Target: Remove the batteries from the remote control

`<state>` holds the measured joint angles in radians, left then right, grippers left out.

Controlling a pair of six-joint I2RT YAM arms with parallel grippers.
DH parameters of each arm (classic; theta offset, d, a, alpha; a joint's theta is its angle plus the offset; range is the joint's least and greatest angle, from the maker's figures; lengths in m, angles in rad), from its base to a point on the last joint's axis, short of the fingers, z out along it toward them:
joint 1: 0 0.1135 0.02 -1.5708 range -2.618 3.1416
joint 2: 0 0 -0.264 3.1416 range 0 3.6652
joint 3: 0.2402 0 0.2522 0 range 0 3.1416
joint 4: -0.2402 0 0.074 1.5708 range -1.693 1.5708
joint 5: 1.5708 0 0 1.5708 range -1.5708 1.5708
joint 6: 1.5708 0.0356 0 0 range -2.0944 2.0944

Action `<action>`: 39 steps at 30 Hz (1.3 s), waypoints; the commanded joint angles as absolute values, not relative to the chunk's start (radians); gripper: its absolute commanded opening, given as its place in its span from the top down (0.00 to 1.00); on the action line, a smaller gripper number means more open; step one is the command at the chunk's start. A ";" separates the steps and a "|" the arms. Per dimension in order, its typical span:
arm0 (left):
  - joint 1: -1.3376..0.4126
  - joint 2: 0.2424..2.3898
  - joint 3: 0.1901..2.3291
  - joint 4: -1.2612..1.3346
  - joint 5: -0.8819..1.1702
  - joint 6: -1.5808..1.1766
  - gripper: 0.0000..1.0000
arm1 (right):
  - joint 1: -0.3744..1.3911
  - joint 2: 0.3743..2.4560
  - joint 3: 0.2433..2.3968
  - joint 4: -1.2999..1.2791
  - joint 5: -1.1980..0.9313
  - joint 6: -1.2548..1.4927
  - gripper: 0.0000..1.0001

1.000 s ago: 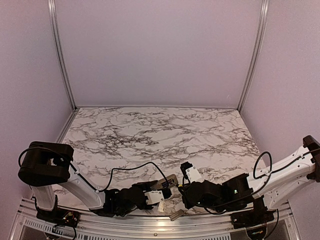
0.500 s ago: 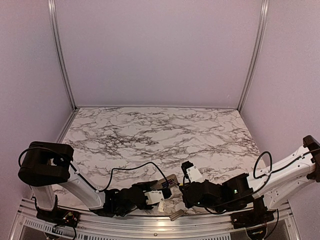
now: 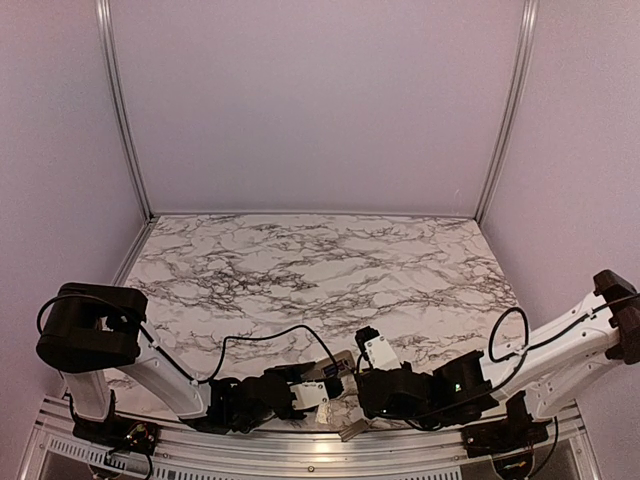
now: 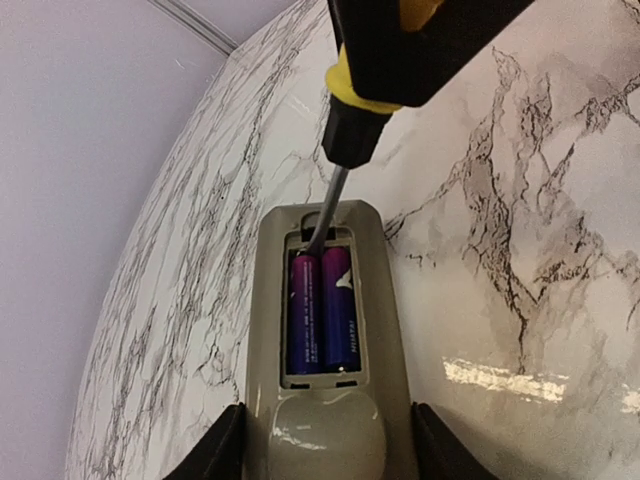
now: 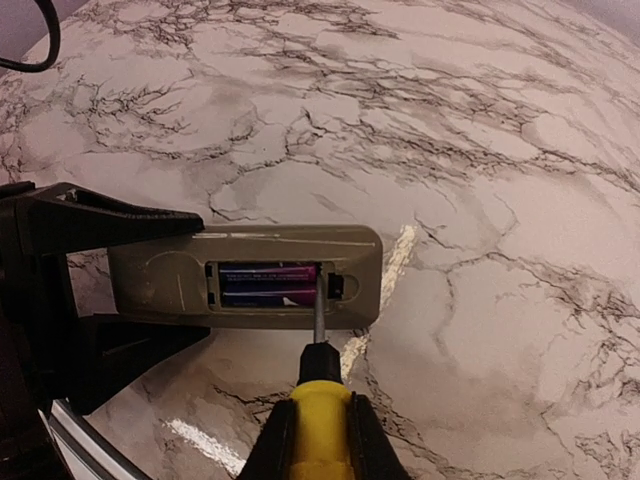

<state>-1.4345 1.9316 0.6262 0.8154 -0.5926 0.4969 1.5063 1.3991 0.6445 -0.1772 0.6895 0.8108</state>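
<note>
On the left, the left gripper (image 4: 325,445) has its jaws clamped on the two long sides of the remote control (image 4: 378,300). It holds the remote back up, low over the near part of the marble table (image 5: 520,150), between the two arms. The recess in the remote's grey-beige back is uncovered, and the batteries (image 4: 322,312), purple and blue, sit side by side inside it. The metal tip of a yellow-handled screwdriver (image 5: 320,405) reaches into the recess at the batteries' end farthest from the left gripper. On the right, the right gripper (image 5: 320,450) is closed tight on the screwdriver's handle.
</note>
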 commanded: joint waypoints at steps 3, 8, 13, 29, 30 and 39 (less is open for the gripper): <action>-1.444 1.938 0.651 0.825 -0.579 0.483 1.00 | 1.512 1.420 0.676 -0.197 0.733 0.832 1.00; -1.445 1.937 0.648 0.825 -0.570 0.483 1.00 | 1.512 1.381 0.630 -0.138 0.714 0.809 1.00; -1.445 1.933 0.649 0.819 -0.558 0.480 1.00 | 1.511 1.330 0.561 -0.042 0.669 0.783 1.00; -1.448 1.905 0.638 0.815 -0.521 0.468 1.00 | 1.482 1.255 0.427 0.185 0.524 0.702 1.00; -1.449 1.903 0.637 0.815 -0.519 0.467 1.00 | 1.480 1.249 0.418 0.198 0.514 0.696 1.00; -1.453 1.900 0.635 0.816 -0.508 0.467 1.00 | 1.469 1.193 0.358 0.274 0.445 0.665 1.00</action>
